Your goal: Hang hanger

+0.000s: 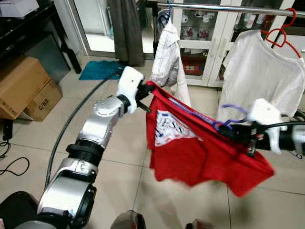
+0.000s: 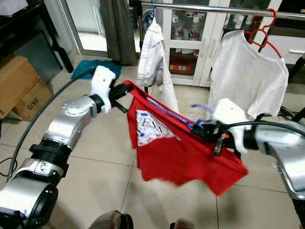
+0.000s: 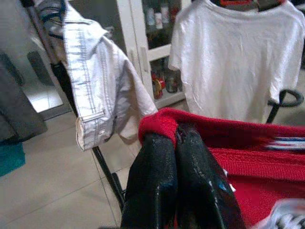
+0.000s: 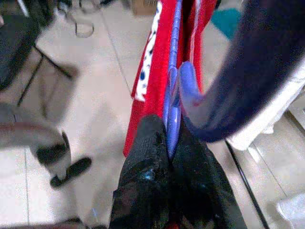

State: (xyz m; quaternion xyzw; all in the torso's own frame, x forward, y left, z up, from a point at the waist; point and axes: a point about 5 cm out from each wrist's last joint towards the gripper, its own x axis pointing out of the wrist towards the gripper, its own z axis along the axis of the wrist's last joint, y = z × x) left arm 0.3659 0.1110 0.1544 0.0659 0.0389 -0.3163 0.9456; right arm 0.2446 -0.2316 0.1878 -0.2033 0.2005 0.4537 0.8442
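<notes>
Red T-shirt on its purple hanger, held below the rail

My left gripper (image 1: 145,97) is pinching the red T-shirt (image 1: 200,152) shoulder at ten o'clock; my right gripper (image 1: 224,130) is clamping the purple hanger (image 4: 172,102) at three o'clock, under the clothes rail (image 1: 228,8).

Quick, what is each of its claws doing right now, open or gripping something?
Left gripper: closed, pinching the edge of the red shirt.
Right gripper: closed, holding the purple hanger that carries the shirt.

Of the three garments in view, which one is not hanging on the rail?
The red T-shirt on the purple hanger, held between the left gripper and right gripper; the white T-shirt and striped shirt hang.
</notes>
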